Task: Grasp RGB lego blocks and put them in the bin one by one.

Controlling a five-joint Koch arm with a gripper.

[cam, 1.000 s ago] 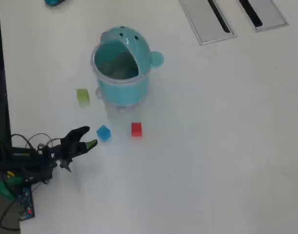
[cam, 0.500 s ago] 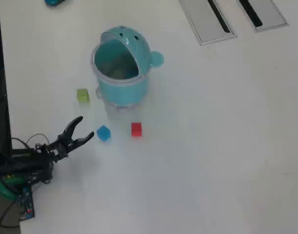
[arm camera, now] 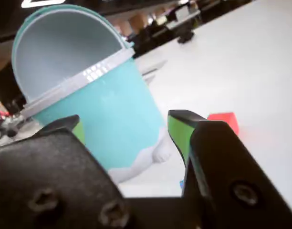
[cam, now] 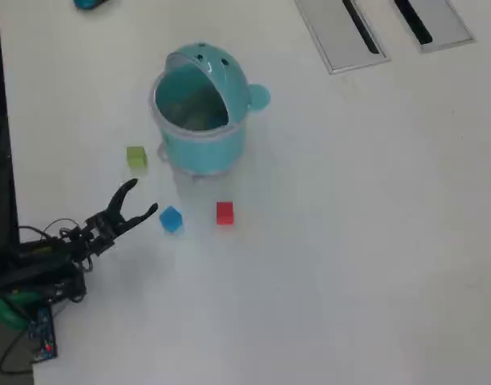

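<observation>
In the overhead view the teal whale-shaped bin (cam: 201,151) stands upright, its mouth facing up. The yellow-green block (cam: 136,156) lies just left of it. The light blue block (cam: 171,219) and the red block (cam: 224,212) lie side by side below the bin. My gripper (cam: 143,198) is open with nothing between its fingers, its tips just left of the blue block. In the wrist view the bin (arm camera: 112,114) fills the space ahead between the spread green-padded fingers (arm camera: 179,133) of the gripper (arm camera: 124,124). The red block (arm camera: 224,120) shows to the right.
Two grey slotted panels (cam: 342,36) (cam: 434,20) are set in the table at the top right. A small teal object (cam: 89,4) sits at the top left edge. The arm's base, cables and a circuit board (cam: 41,333) crowd the lower left by the table edge.
The gripper stayed open and moved up slightly, still close to the light blue block. The blocks and bin have not moved.
</observation>
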